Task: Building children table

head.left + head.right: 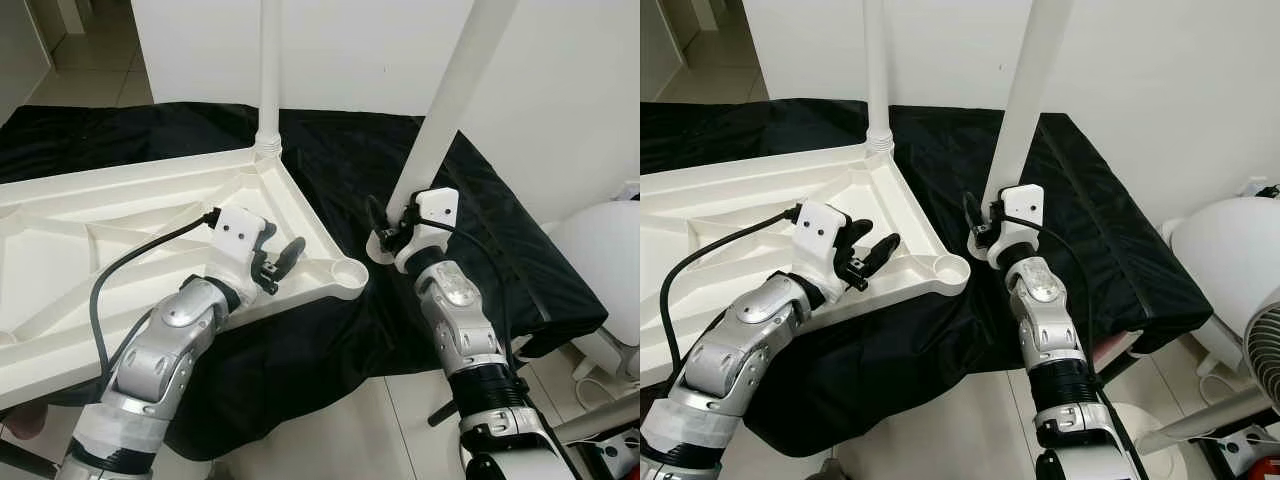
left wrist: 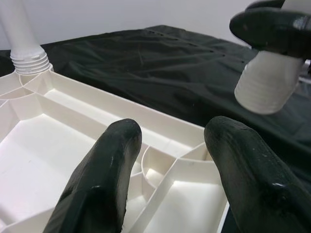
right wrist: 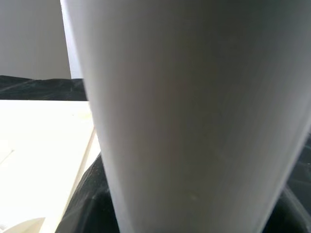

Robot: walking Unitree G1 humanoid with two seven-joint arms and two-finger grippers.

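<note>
A white plastic tabletop (image 1: 110, 250) lies upside down on a black cloth. One white leg (image 1: 268, 80) stands screwed into its far corner. My right gripper (image 1: 392, 228) is shut on a second white leg (image 1: 450, 100), held tilted. That leg's threaded end (image 2: 267, 87) hangs just above the cloth, a little to the right of the empty near corner socket (image 1: 350, 272). My left gripper (image 1: 282, 260) stands open over the tabletop's ribbed underside just left of that socket, with nothing between its fingers (image 2: 102, 184). In the right wrist view the held leg (image 3: 194, 111) is very close.
The black cloth (image 1: 480, 190) covers a low surface that ends near my right arm. A rounded white object (image 1: 600, 250) and a fan (image 1: 1265, 360) stand on the floor at the right. A white wall (image 1: 360, 50) lies behind.
</note>
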